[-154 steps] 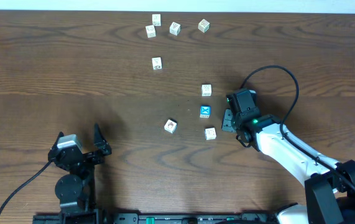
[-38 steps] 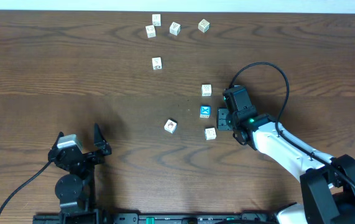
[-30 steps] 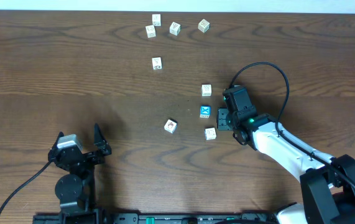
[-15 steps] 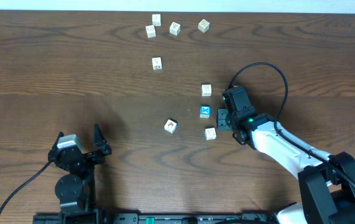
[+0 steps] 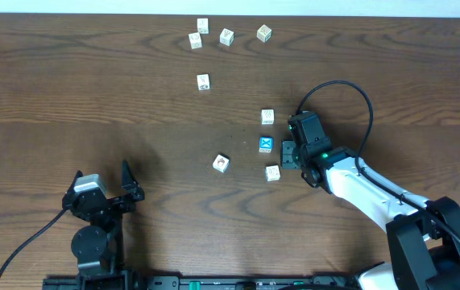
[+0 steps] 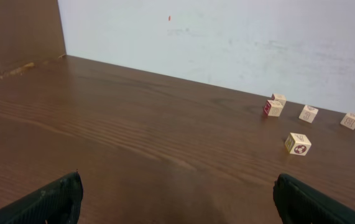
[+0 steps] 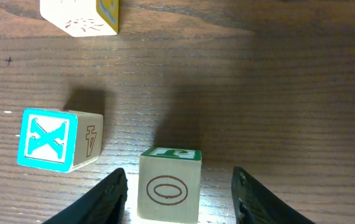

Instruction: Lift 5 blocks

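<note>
Currently, the right jaws are spread above the bench point(image 5: 93, 97), with one finger on each side of an oval-marked block point(image 7: 170, 190). In the right wrist view a strip of bare wood is seen between each finger and this cream block, so it is not gripped. A green-printed side face is shown along its upper edge. The blue X block point(image 7: 45, 140) is set to its left, apart from it. A yellow-sided block point(image 7: 81, 14) is cut off by the top edge of that view.

In the overhead view the blue X block is located just beside the dark head of the right arm point(image 5: 358, 181). It is flanked by a far cream block point(image 5: 267, 117) and a near cream block point(image 5: 272, 172). Which of these two is framed by the jaws cannot be told. Another cream block point(image 5: 221, 163) is placed farther left, and a fifth block point(image 5: 203, 81) lies well apart toward the far edge. All of these blocks are rested on the bench. A cluster of other cubes point(image 5: 226, 36) is seen at the far edge.

The left jaws are spread to their widest at the front left, with only bare bench seen between them.
</note>
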### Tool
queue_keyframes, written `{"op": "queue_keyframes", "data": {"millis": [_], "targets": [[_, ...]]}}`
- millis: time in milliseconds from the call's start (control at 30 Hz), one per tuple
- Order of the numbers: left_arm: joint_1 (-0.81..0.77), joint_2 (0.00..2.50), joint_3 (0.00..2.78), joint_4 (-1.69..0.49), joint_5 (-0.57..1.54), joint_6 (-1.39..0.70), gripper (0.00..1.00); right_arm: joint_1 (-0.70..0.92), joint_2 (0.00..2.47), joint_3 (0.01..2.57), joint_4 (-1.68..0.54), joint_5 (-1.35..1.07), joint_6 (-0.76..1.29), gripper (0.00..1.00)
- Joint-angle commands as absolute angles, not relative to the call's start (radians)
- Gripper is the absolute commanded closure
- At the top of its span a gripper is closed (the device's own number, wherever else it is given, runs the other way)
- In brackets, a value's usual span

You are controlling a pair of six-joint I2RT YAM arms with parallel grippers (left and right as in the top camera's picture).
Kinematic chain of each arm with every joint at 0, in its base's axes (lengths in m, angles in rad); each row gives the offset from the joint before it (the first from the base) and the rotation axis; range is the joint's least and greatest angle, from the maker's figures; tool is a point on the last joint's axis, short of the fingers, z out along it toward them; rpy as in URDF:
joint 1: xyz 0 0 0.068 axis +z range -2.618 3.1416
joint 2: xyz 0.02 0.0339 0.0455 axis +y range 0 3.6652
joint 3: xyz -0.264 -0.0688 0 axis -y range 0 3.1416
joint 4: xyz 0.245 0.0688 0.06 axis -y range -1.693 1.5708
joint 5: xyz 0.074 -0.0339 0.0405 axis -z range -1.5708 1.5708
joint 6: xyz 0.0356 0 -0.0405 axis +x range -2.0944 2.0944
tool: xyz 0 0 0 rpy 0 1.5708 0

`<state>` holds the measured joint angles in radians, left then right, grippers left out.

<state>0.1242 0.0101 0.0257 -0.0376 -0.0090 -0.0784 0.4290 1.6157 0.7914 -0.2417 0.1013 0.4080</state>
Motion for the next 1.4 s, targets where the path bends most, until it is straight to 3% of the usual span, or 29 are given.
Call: {"op": "queue_keyframes", "data": {"millis": [0,433,900,1367], "targets": [[0.128,0.004,0.004,-0.073,-0.026,-0.080,0.02,0.434,1.624,0.781,-0.238,0.104,0.394,0.49],[0.128,0.004,0.004,-0.073,-0.026,-0.080,0.02,0.434,1.624,0.743,-0.189,0.104,0.387,0.55],[0.128,0.004,0.004,-0.073,-0.026,-0.080,0.02,0.434,1.624,0.743,-0.175,0.096,0.376,0.56],[0.128,0.004,0.004,-0.073,-0.026,-0.080,0.02,0.434,1.624,0.743,-0.176,0.104,0.376,0.66]]}}
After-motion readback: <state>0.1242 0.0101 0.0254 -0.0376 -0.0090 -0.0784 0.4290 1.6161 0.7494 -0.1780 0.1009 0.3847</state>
